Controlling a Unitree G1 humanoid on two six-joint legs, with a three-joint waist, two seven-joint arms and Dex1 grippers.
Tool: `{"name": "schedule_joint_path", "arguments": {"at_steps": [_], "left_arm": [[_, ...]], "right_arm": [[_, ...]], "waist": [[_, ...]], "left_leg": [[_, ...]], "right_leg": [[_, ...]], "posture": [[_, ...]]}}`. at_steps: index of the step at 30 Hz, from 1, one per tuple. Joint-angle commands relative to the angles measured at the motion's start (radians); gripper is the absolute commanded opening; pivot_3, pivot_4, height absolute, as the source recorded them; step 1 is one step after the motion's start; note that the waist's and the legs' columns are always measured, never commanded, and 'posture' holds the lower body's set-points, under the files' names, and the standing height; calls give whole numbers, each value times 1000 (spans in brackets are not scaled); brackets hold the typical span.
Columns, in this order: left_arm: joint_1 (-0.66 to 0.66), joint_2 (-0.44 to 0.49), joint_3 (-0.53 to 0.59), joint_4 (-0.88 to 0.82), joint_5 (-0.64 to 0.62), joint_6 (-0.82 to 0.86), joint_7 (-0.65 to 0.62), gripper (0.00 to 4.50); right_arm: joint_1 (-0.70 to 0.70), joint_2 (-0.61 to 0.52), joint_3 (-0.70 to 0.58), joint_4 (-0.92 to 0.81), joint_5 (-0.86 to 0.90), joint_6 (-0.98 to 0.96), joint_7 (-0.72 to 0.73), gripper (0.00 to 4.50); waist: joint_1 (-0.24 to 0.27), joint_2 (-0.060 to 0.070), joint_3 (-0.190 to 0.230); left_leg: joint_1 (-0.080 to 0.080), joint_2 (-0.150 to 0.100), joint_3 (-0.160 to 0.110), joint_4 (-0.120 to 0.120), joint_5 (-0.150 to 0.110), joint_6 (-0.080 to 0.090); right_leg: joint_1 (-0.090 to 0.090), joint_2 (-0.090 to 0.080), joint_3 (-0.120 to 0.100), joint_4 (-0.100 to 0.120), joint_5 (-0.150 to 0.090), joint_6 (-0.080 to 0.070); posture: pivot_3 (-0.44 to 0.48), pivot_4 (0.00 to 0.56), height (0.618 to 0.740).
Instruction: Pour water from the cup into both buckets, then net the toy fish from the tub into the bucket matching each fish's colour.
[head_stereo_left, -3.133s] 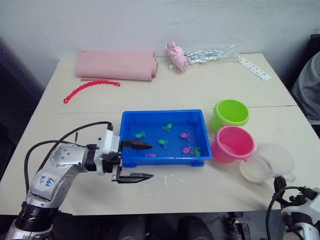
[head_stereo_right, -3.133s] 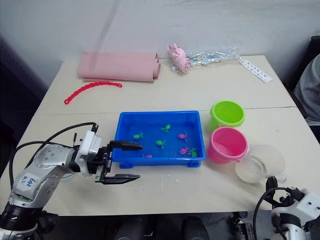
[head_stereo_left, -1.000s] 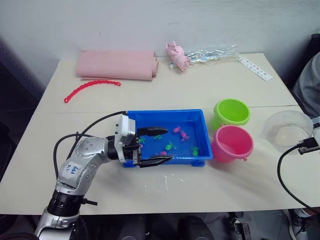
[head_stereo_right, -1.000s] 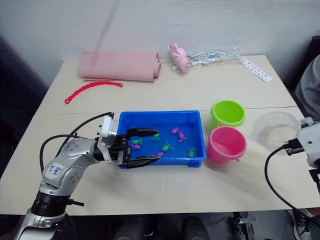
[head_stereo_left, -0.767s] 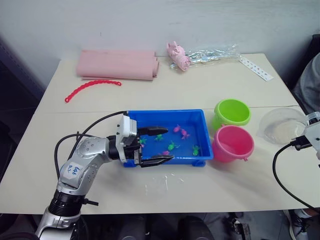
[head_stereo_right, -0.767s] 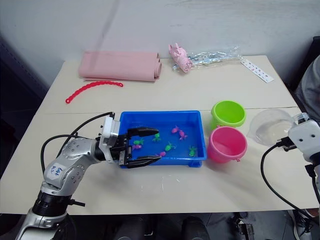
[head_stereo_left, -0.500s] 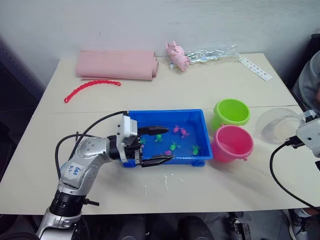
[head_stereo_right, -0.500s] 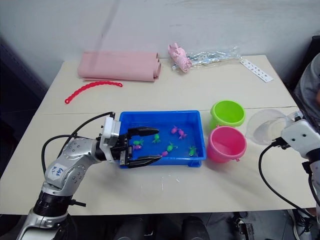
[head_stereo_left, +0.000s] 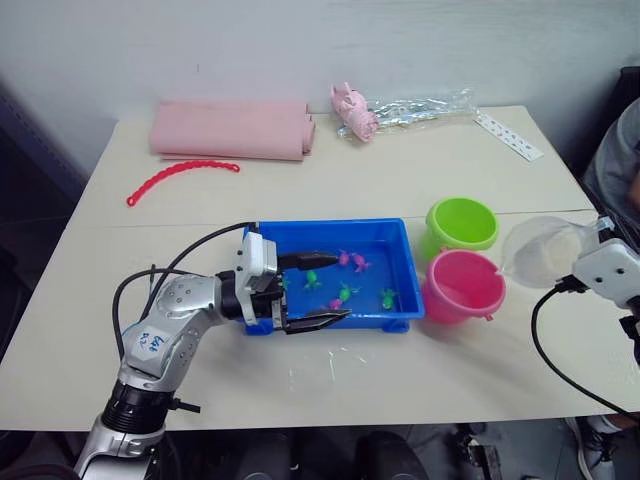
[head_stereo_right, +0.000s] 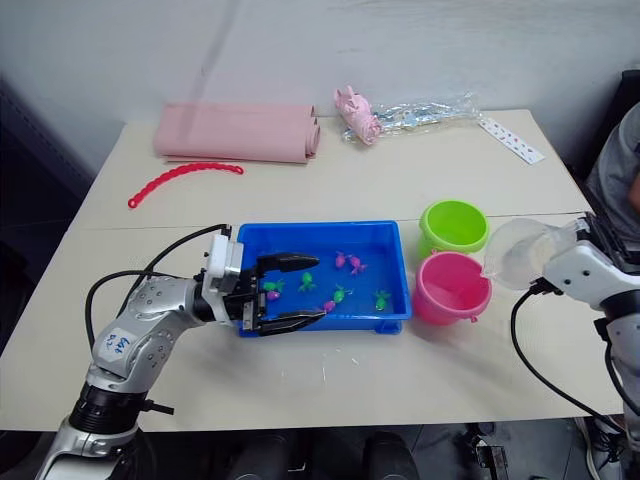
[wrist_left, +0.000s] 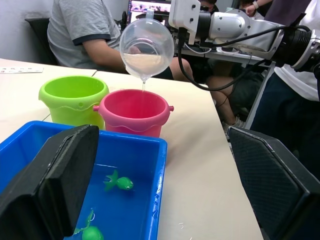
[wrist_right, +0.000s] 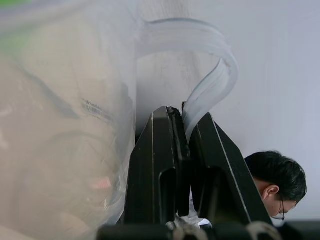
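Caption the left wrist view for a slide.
Right gripper tips the cup, water trickling into the pink bucket beside the green bucket.

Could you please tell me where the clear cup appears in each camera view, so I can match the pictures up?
Left eye view: the cup is tilted at the right, beside the pink bucket.
Right eye view: tilted at the right, its spout over the pink bucket's rim.
Left wrist view: held up in the background, water trickling from it into the pink bucket.
Right wrist view: close up, the right gripper clamped on its handle.
Shared landmark: the pink bucket, in three views.
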Motion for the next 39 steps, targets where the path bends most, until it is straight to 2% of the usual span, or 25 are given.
{"name": "schedule_joint_path", "arguments": {"at_steps": [1, 13, 28, 39], "left_arm": [[9, -5, 0, -14, -2, -15, 2, 4500], [15, -25, 2, -13, 1, -28, 14, 4500], [10, -34, -2, 8, 18, -52, 13, 4500], [18, -12, 15, 13, 16, -58, 5, 4500]], "right_arm": [[-14, -19, -17, -18, -29, -24, -47, 19], [-52, -42, 8, -13, -107, -72, -98, 19], [-55, -33, 11, 7, -122, -74, -122, 19], [-79, 99, -36, -26, 135, 98, -40, 19]], "waist": [[0, 0, 0], [0, 0, 0], [0, 0, 0], [-1, 0, 0]], "left_leg": [[0, 0, 0, 0, 0, 0], [0, 0, 0, 0, 0, 0], [0, 0, 0, 0, 0, 0], [0, 0, 0, 0, 0, 0]], "right_leg": [[0, 0, 0, 0, 0, 0], [0, 0, 0, 0, 0, 0], [0, 0, 0, 0, 0, 0], [0, 0, 0, 1, 0, 0]], "posture": [[0, 150, 740], [0, 150, 740], [0, 150, 740], [0, 150, 740]]}}
